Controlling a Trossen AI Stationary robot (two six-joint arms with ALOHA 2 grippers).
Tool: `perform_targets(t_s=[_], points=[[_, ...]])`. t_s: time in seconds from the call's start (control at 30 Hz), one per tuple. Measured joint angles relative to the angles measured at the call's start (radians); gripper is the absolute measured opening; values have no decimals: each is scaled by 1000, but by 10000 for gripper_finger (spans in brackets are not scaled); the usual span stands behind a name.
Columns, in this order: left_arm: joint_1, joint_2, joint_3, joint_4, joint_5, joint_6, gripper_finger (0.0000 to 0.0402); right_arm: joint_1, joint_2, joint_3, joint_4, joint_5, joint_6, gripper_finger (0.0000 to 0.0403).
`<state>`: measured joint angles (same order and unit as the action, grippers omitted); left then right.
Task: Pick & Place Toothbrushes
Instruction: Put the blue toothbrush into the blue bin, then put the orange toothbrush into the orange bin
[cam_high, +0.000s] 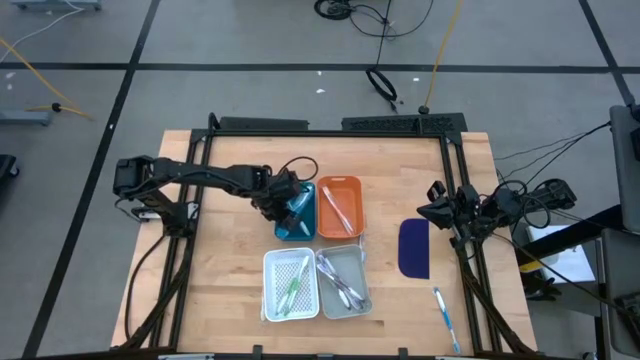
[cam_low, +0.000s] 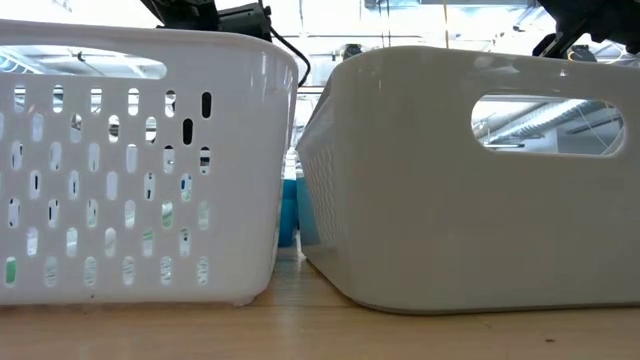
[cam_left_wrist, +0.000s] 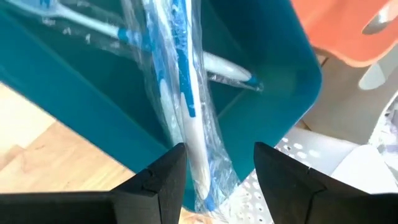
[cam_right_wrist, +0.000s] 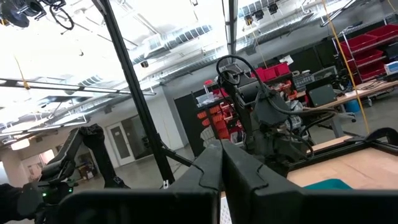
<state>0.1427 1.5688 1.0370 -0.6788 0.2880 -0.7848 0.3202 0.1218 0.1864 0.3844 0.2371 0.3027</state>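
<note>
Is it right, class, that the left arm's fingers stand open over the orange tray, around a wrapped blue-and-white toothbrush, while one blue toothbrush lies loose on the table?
Not quite. The left gripper is over the teal tray, not the orange tray beside it; the high view shows this. The rest holds: its fingers stand open around the wrapped blue-and-white toothbrush, and a blue toothbrush lies loose on the table.

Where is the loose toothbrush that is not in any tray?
In the high view the loose toothbrush lies on the table's near right corner, just below the dark blue pad.
</note>
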Motion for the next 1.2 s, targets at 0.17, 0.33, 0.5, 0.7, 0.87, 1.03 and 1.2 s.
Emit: perform_targets(t_s=[0.17, 0.33, 0.5, 0.7, 0.87, 1.03, 1.2], points=[[-3, 0, 0, 49, 16, 6, 189, 0, 0, 0, 0, 1, 0, 0], [-3, 0, 0, 62, 30, 5, 189, 0, 0, 0, 0, 1, 0, 0], [0, -10, 0, 15, 28, 5, 189, 0, 0, 0, 0, 1, 0, 0], [16, -44, -1, -35, 25, -1, 188, 0, 0, 0, 0, 1, 0, 0], [20, -114, 0, -48, 17, -27, 188, 0, 0, 0, 1, 1, 0, 0], [13, -212, 0, -55, -28, -98, 182, 0, 0, 0, 0, 1, 0, 0], [-26, -296, 1, -54, -84, -167, 159, 0, 0, 0, 0, 0, 0, 0]])
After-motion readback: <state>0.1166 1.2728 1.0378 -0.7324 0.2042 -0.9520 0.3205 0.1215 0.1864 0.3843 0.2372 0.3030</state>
